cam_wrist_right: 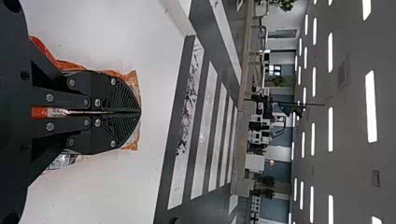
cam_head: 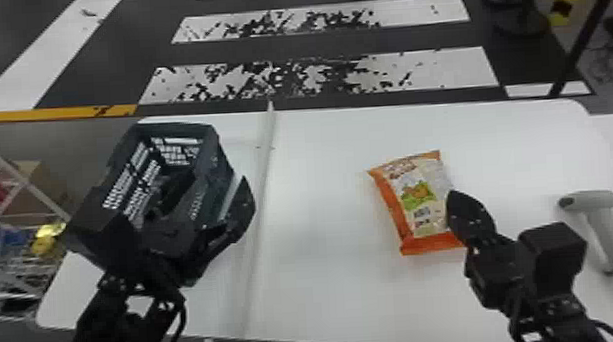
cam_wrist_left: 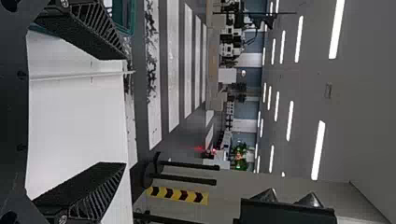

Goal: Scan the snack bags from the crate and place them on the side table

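Lying on the smooth white table [cam_head: 327, 292], the orange and cream plastic snack bag [cam_head: 419, 194] is just below the flat black right gripper [cam_head: 453, 198] – the tip hides a bit of the bag's right edge. That pincer is closed, its two sides together. The black left gripper [cam_head: 212, 184] is wide apart – up by the dark green plastic crate [cam_head: 210, 160].

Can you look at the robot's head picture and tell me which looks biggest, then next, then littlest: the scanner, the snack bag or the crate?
Biggest to smallest in the head view:
1. crate, clearly
2. snack bag
3. scanner, much skinnier than the bag
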Motion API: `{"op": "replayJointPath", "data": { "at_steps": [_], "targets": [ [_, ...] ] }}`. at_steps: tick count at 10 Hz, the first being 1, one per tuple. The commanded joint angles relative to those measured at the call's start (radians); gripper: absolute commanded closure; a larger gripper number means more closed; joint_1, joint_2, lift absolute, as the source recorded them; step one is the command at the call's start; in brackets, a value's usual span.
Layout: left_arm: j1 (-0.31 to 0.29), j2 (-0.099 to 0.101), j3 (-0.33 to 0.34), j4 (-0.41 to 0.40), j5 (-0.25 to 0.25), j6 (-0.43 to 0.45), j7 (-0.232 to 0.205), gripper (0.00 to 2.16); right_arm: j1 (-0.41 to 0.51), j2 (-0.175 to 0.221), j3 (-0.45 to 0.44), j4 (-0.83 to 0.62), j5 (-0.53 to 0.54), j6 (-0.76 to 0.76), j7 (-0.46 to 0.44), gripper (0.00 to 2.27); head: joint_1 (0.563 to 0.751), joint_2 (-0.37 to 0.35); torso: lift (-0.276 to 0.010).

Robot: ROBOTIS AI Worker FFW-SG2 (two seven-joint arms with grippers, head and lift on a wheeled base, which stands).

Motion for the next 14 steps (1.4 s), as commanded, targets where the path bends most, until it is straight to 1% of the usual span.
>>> {"op": "replayJointPath", "data": {
  "at_steps": [1, 2, 4, 6, 7, 9, 12, 14],
  "targets": [
    [-0.003, 0.008, -0.007, 0.000, 0.002, 0.000, -0.004, 0.07, -0.048, -0.003, 0.001, 0.000, 0.011, 0.085, 0.010, 2.25, 0.695, 0.137, -0.081],
    [0.005, 0.011, -0.005, -0.005, 0.008, -0.003, -0.004, 0.08, -0.091, -0.007, 0.007, 0.012, 0.017, 0.147, 0.026, 2.25, 0.695, 0.131, -0.081],
    [0.034, 0.011, 0.002, -0.018, 0.013, -0.012, -0.007, 0.08, -0.183, -0.003, 0.021, 0.081, 0.009, 0.199, 0.083, 2.25, 0.695, 0.129, -0.081],
    [0.048, 0.011, 0.002, -0.026, 0.013, -0.021, -0.009, 0.08, -0.273, 0.000, 0.033, 0.196, -0.015, 0.177, 0.142, 2.25, 0.695, 0.144, -0.081],
    [0.054, 0.011, 0.002, -0.032, 0.013, -0.021, -0.009, 0.08, -0.313, 0.001, 0.039, 0.269, -0.017, 0.137, 0.159, 2.25, 0.695, 0.148, -0.081],
    [0.059, 0.011, 0.002, -0.034, 0.013, -0.021, -0.007, 0.08, -0.387, 0.004, 0.059, 0.388, -0.011, 0.113, 0.170, 2.25, 0.695, 0.148, -0.081],
    [0.060, 0.011, 0.004, -0.028, 0.013, -0.021, -0.007, 0.09, -0.460, 0.009, 0.082, 0.549, 0.011, 0.085, 0.168, 2.25, 0.695, 0.141, -0.081],
    [0.053, 0.011, 0.004, -0.015, 0.013, -0.018, -0.007, 0.09, -0.456, 0.009, 0.074, 0.597, 0.012, 0.039, 0.156, 2.25, 0.695, 0.132, -0.081]
  ]
}}
